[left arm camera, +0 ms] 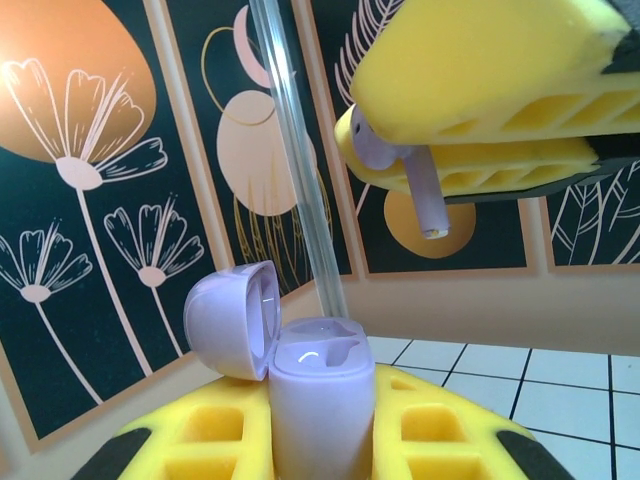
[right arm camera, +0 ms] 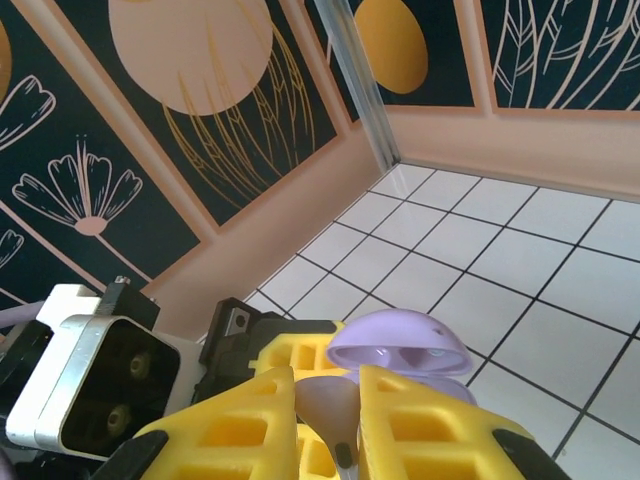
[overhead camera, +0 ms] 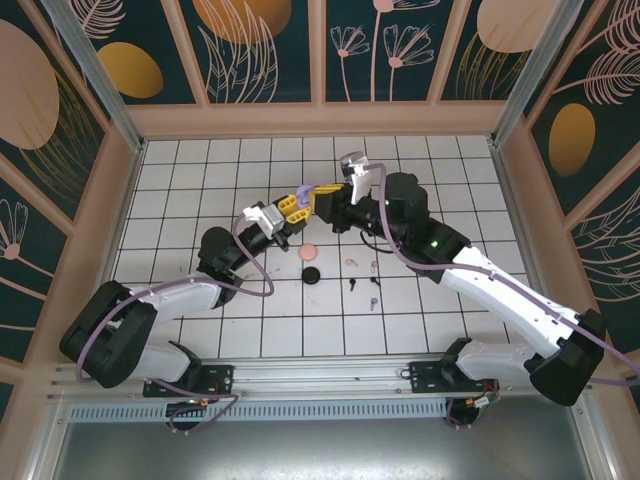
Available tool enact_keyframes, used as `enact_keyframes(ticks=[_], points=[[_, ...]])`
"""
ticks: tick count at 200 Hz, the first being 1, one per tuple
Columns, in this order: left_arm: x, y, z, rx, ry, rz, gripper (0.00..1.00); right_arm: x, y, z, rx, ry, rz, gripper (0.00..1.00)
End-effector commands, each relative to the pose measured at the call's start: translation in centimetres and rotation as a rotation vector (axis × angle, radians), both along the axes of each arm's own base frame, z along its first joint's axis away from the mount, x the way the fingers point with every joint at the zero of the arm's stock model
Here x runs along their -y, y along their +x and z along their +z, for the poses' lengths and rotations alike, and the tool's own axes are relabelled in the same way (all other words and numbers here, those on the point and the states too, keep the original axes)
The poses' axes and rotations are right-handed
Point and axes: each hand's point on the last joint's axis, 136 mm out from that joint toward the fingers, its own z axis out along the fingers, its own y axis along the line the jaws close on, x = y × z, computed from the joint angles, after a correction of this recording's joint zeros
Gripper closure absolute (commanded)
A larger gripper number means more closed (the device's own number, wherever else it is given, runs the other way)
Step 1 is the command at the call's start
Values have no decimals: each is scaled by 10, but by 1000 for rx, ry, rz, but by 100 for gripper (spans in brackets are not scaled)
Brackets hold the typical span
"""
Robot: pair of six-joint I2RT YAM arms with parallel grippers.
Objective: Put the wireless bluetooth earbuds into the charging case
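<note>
The left gripper [left arm camera: 322, 445] clamps an open round lilac plastic charging case [left arm camera: 322, 390] upright. The right gripper [right arm camera: 330, 412] pinches a lilac stemmed earbud [left arm camera: 420, 185] above it, slightly aside, stem pointing down.

The white counter [overhead camera: 200, 180] has dark lines making squares, and around it stand dark walls [overhead camera: 260, 60] with orange circles and pale flowers, and a shiny post [right arm camera: 358, 80] in one corner.
</note>
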Motion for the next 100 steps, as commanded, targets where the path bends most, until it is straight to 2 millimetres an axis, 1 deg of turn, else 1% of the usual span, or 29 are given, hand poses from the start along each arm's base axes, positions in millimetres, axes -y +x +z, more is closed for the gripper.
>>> enact_keyframes(ticks=[1,48,100], points=[[4,-9,21,87,-29,-36,100,-6,-5,17,66,49,37,82],[3,-11,21,77,-33,-42,100,-11,-4,10,52,49,48,83],[2,-16,28,75,-52,-63,100,-14,0,-2,34,37,36,83]])
